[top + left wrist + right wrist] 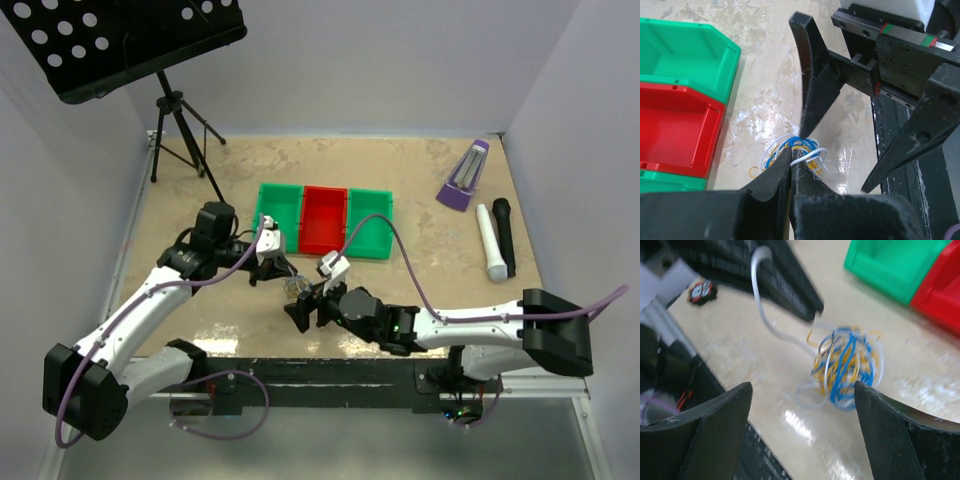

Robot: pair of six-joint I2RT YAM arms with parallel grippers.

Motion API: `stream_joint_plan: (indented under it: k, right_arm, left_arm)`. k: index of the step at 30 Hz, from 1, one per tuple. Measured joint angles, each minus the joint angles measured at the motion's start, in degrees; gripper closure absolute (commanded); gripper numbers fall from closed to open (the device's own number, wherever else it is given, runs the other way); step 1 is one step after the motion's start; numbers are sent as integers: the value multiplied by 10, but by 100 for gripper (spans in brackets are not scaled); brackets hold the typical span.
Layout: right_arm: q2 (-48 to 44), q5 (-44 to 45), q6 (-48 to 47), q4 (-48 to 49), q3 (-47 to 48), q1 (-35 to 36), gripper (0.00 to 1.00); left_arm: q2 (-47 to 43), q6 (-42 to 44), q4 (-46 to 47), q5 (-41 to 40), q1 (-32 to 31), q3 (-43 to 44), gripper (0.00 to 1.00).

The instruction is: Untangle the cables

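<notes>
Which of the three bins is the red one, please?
The middle bin is red, standing between the left green bin and the right green bin.

From above, the cables [296, 288] are a speck between the left gripper [275, 270] and the right gripper [305, 312], the strands too small to tell apart. In the left wrist view the pinched left fingers cover the tangle's near side. The left edge cuts off the red bin [677, 125]. The right wrist view is blurred throughout. The music stand [130, 40] runs off the top view's far edge.
</notes>
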Motion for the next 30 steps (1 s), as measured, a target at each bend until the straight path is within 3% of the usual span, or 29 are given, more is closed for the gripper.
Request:
stream_joint_plan:
  k: [5,9,21,30]
  right_arm:
    - [21,78,-43,34,44,2,16]
    - [45,104,-67,64,68,2,22]
    - [128,83,-81,107,81,4,63]
    - [118,75,-25,157,30,23,58]
  left_arm:
    - [0,-5,-17,5,0,7,100]
    - [0,-9,-28,13,0,17,100]
    - [9,-115,-12,56,0,86,100]
    - [17,-177,-11,43,0,175,100]
